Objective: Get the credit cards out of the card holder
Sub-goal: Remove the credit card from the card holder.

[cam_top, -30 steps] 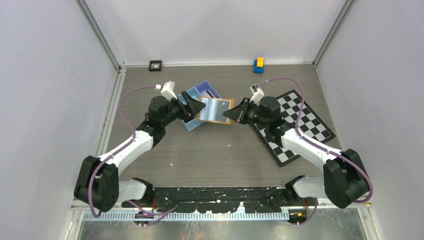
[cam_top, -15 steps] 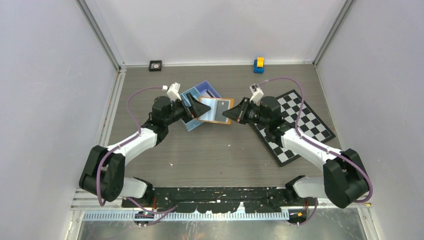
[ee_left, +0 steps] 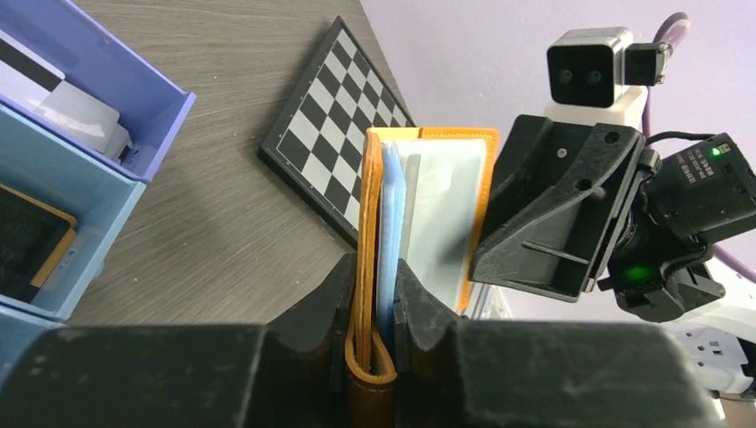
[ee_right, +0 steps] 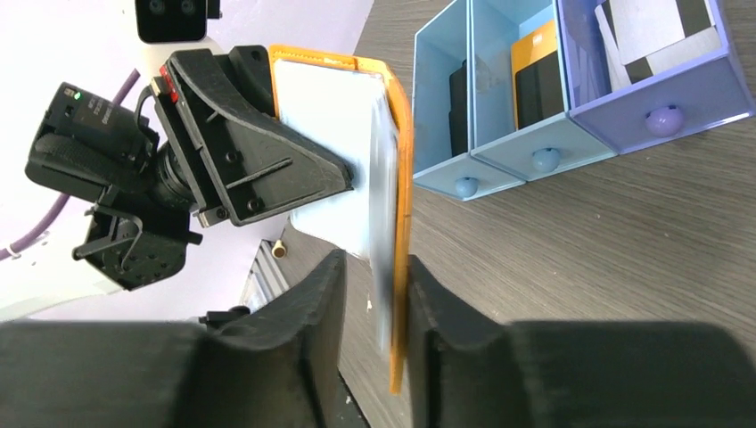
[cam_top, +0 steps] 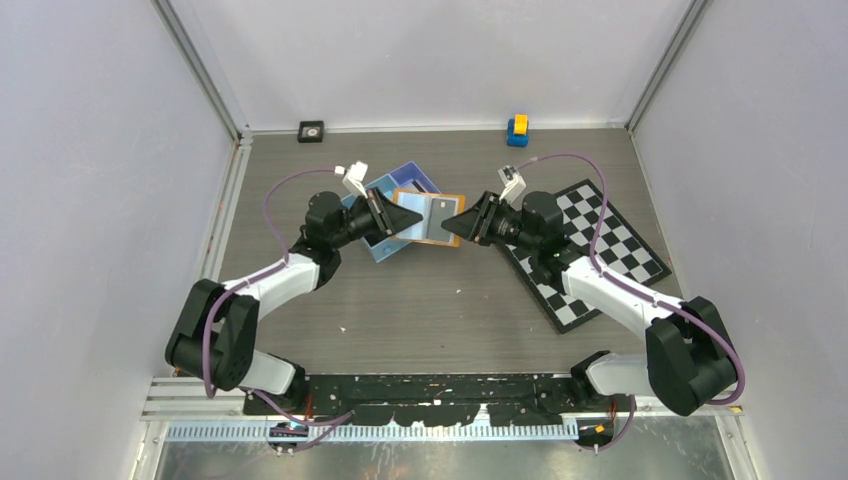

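The orange card holder hangs open above the table between the two arms. A pale grey-blue credit card lies against its inside, and a light blue card and a pale one stand in it. My left gripper is shut on the holder's folded left edge. My right gripper straddles the opposite edge of the card holder. Its jaws are apart, with a gap between one finger and the card.
A blue three-compartment tray sits just behind and left of the holder, with cards and dark items inside. A checkerboard mat lies under the right arm. A yellow-and-blue toy and a small black object sit by the back wall.
My left gripper moved in from the left and closed on the holder's edge. My right gripper's jaws loosened from their grip on the other edge. The holder shifted slightly up and left.
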Available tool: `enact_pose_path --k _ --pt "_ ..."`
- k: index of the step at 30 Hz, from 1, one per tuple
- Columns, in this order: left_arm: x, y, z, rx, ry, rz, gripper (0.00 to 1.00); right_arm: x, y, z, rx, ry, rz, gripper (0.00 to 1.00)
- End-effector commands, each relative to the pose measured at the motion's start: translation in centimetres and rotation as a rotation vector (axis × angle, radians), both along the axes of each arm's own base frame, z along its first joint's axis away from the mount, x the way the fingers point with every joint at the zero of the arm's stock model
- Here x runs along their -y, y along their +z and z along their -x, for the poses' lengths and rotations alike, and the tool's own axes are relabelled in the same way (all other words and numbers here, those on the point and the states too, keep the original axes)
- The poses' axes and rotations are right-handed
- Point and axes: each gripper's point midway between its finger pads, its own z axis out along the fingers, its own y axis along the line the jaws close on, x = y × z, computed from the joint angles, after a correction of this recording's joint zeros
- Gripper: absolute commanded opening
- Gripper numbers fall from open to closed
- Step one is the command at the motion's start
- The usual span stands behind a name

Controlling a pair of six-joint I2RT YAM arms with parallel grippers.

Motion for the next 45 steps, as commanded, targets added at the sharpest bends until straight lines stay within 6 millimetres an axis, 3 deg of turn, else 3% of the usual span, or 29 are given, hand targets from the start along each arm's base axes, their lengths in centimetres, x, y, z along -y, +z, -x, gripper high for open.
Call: enact_pose_path --k 1,5,12,21,26,29,31,38,42,45 --pt "-1.2 2.9 0.0 0.120 0.065 0.019 0.08 0.2 2.5 -0.6 0.081 -0.039 -0.036 0.41" --pt "-2.8 3.2 -0.1 0.143 0.152 -0.004 0.04 1.1 2.4 -0.9 0.094 -0.092 -0.004 0.45" --pt "-2.8 3.4 0.0 0.143 0.148 -0.004 0.02 0.6 2.2 -0.9 0.092 -0.061 -0.009 0.22" --pt "-2.1 3.5 0.1 0.140 0.105 0.018 0.01 0.1 2.4 -0.6 0.092 -0.028 -0.019 0.16" --pt "-1.9 3.6 0.1 0.139 0.092 0.023 0.01 0.1 2.3 -0.6 0.091 -0.025 -0.018 0.17" --pt "-1.8 3.5 0.1 0.135 0.087 0.028 0.01 0.0 2.3 -0.5 0.092 -0.017 -0.024 0.27" --pt "-1.9 3.4 0.0 0.129 0.092 0.024 0.01 -0.2 2.6 -0.3 0.099 -0.004 -0.039 0.29" --pt "-1.9 2.7 -0.3 0.105 0.098 0.004 0.00 -0.2 3.3 0.0 0.115 0.010 -0.061 0.01" --pt "-1.7 2.8 -0.2 0.110 0.082 0.012 0.00 -0.3 3.3 0.0 0.113 0.014 -0.062 0.01" --pt "-1.2 3.5 0.2 0.124 0.045 0.029 0.00 -0.4 2.6 -0.3 0.087 0.008 -0.038 0.07"
